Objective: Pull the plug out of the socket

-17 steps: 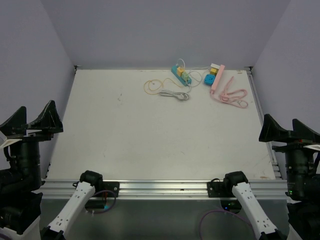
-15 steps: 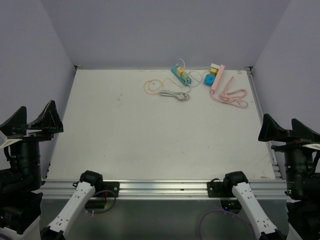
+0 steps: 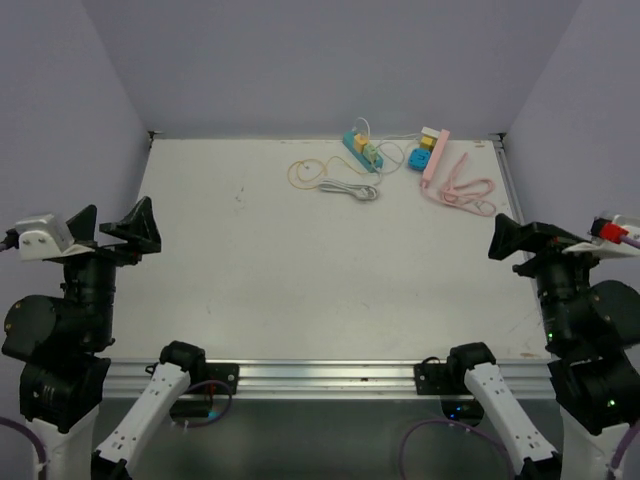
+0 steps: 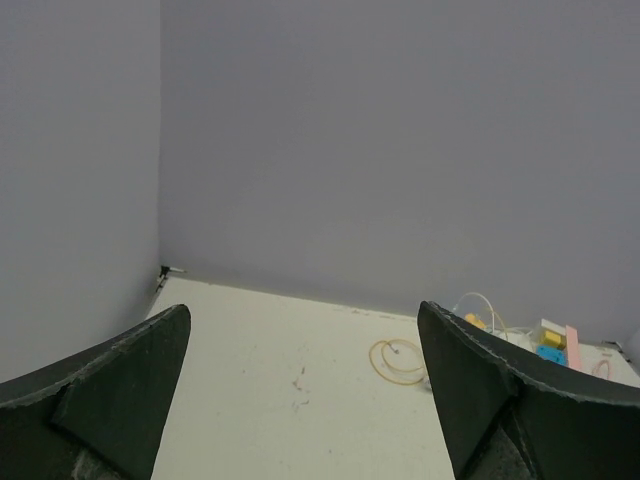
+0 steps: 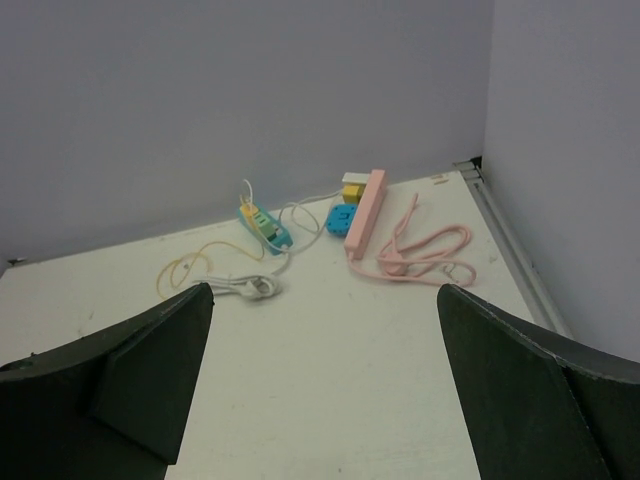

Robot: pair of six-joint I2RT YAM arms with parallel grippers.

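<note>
Black left gripper (image 4: 303,330) spread open, empty | right gripper (image 5: 325,340) spread open, empty | teal plastic socket strip (image 3: 352,140) with yellow plug (image 3: 367,151) on it, far edge of white table (image 3: 300,260)

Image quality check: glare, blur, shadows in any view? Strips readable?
Top external: even light, no glare, teal strip and pink strip small but sharp. Left wrist: left hand near-black, strips tiny. Right wrist: clearest on both strips, soft shadows only.
</note>
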